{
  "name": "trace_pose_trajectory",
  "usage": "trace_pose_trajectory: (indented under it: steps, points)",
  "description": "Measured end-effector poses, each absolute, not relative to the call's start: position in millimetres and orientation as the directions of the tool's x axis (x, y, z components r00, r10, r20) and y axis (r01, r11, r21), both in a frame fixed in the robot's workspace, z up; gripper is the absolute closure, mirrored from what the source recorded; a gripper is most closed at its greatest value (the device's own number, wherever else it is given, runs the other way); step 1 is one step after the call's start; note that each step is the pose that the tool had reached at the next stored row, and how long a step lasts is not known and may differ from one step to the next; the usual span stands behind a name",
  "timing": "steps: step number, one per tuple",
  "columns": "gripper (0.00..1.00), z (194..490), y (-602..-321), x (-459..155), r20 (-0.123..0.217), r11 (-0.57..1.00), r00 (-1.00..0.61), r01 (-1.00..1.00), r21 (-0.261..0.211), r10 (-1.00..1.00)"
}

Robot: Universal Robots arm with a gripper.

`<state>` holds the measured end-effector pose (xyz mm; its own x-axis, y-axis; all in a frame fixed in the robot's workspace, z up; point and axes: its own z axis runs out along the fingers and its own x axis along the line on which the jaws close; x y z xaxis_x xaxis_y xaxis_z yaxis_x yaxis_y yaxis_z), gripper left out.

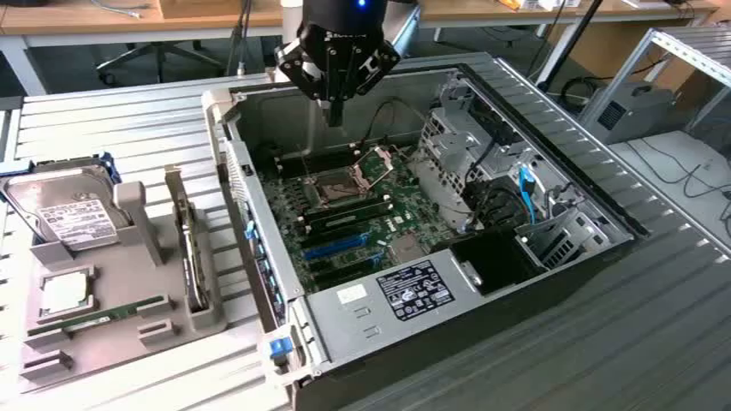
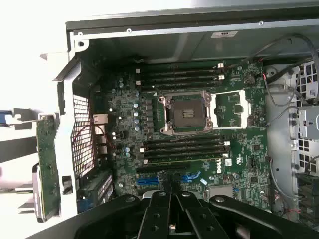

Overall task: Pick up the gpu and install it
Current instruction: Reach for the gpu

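From the exterior view, my claw [image 1: 334, 116] hangs above the far end of the open computer case [image 1: 240, 171]. Its fingers are pressed together and hold nothing. The motherboard [image 1: 354, 214] lies below me. The gpu [image 1: 187, 244] stands on edge in a grey holder [image 1: 135, 224] on the exterior view's left, just outside the case and well apart from me. A hard drive [image 1: 68, 214] and a RAM stick [image 1: 98, 315] sit in the same holder.

From the wrist view, my closed fingers [image 2: 159, 214] meet over the motherboard [image 2: 199, 149], near its blue slots [image 2: 192, 178]. The CPU socket [image 2: 185, 113] sits between rows of memory slots. The gpu [image 2: 48, 159] shows its green face beyond the case wall, outside the case.
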<state>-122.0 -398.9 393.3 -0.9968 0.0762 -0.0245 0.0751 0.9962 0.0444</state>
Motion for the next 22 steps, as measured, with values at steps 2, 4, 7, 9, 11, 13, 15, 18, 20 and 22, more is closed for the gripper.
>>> trace_pose_trajectory:
  steps: [2,4,7,9,11,13,15,18,20,22]
  points:
    - [0.89,393,-399,-122,-0.024,0.996,-0.997,0.075,0.044,0.076]
    - [0.89,393,-399,-122,-0.024,0.996,-0.997,0.075,0.044,0.076]
    - [0.89,393,-399,-122,-0.024,0.996,-0.997,0.075,0.044,0.076]
    - [0.89,393,-399,-122,-0.024,0.996,-0.997,0.075,0.044,0.076]
    - [0.89,393,-399,-122,-0.024,0.996,-0.997,0.075,0.044,0.076]
    - [0.89,393,-399,-122,-0.025,0.996,-0.997,0.075,0.044,0.076]
    - [0.89,393,-399,-124,-0.024,0.996,-0.997,0.075,0.044,0.076]
    - [0.89,393,-399,-131,-0.024,0.996,-0.997,0.075,0.044,0.076]
    - [0.89,393,-399,-136,-0.024,0.996,-0.997,0.075,0.044,0.076]
    - [0.89,393,-399,-140,-0.024,0.996,-0.997,0.075,0.044,0.076]
